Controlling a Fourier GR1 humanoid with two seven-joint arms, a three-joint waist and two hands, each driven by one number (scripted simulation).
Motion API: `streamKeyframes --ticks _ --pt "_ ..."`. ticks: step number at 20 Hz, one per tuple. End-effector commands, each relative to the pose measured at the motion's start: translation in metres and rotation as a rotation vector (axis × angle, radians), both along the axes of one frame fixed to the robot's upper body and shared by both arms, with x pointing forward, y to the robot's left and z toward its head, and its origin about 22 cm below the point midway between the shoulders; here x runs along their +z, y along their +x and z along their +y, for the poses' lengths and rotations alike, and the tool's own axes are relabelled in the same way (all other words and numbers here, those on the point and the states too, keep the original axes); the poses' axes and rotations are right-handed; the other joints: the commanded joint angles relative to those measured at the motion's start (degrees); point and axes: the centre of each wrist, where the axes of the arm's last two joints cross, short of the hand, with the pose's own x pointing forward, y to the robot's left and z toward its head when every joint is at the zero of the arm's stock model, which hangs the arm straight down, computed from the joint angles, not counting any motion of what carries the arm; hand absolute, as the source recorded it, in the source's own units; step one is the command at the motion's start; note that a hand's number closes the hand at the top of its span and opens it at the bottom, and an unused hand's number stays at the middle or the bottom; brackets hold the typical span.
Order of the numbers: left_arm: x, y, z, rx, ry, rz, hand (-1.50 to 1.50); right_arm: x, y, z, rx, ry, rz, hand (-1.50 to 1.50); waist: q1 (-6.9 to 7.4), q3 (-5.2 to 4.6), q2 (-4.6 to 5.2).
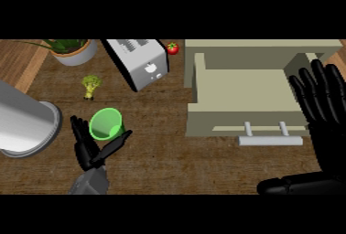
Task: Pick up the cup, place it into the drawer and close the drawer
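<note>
At lower left, the left hand is hovering open just below the green cup, holding nothing. The right hand is resting open at the open drawer's right edge.

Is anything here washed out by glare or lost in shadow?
Head view: the grey pot shows a bright sheen; the green cup is evenly lit, and the black left hand beside it is dark but distinct against the counter.
</note>
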Motion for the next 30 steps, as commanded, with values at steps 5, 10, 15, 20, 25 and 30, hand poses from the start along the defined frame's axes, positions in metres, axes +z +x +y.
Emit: streamKeyframes --ticks 5,10,15,20,25,30 --pt "-0.009 -0.013 -0.004 -0.028 -0.076 -0.059 -1.50 -0.016 0.001 -0.005 -0.014 -0.011 0.014 -1.50 0.19 0.02 -0.06" --pt "-0.015 0.009 -0.015 -0.073 -0.116 -0.107 -1.50 -0.012 0.001 0.005 0.025 -0.012 0.024 -1.50 -0.51 -0.05 0.18" --pt "-0.004 0.023 -0.009 -0.132 -0.158 -0.158 -1.50 -0.004 0.002 -0.001 -0.003 0.008 0.023 -1.50 -0.18 -0.01 0.07" --pt "-0.006 0.026 -0.001 -0.144 -0.145 -0.231 1.50 -0.011 -0.007 0.002 0.011 -0.005 -0.003 -1.50 -0.58 -0.05 0.21" --pt "-0.008 0.021 -0.008 -0.112 -0.041 -0.248 1.50 -0.004 -0.005 -0.006 0.002 -0.005 0.009 -1.50 -0.27 -0.01 0.08" --pt "-0.017 0.002 0.022 -0.375 -0.076 -0.262 1.50 -0.011 -0.008 -0.003 -0.001 0.007 0.002 -1.50 -0.24 -0.01 0.05"
